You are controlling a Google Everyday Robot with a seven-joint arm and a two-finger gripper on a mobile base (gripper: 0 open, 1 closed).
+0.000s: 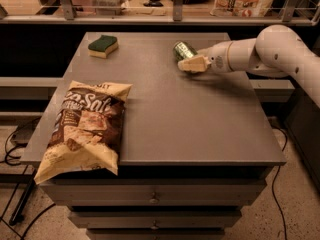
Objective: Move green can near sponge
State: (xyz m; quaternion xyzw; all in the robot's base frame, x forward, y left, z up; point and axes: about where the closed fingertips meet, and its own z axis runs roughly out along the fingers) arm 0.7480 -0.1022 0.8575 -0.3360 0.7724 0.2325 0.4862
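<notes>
The bag (85, 129) lies at the lower left of the table (165, 114), the sponge (102, 45) at the upper left. The can (183, 49) is at the upper middle, well apart from the sponge and tilted. The gripper (188, 59) comes from the right, and its jaws are closing on the can. The sponge lies directly left, so I judge the move goes leftward.

Dim, warm light on your counter, brighter behind it.

You see the counter (165, 109) lit softly from above, its top an even dull grey. The tool (193, 64), just right of the middle beside the green can (184, 50), drops a soft shadow beneath the arm (250, 54). The chip bag (87, 129) catches pale glare, the drawers (155, 199) sit in deep shade, and the shelf (150, 20) behind glows orange.
</notes>
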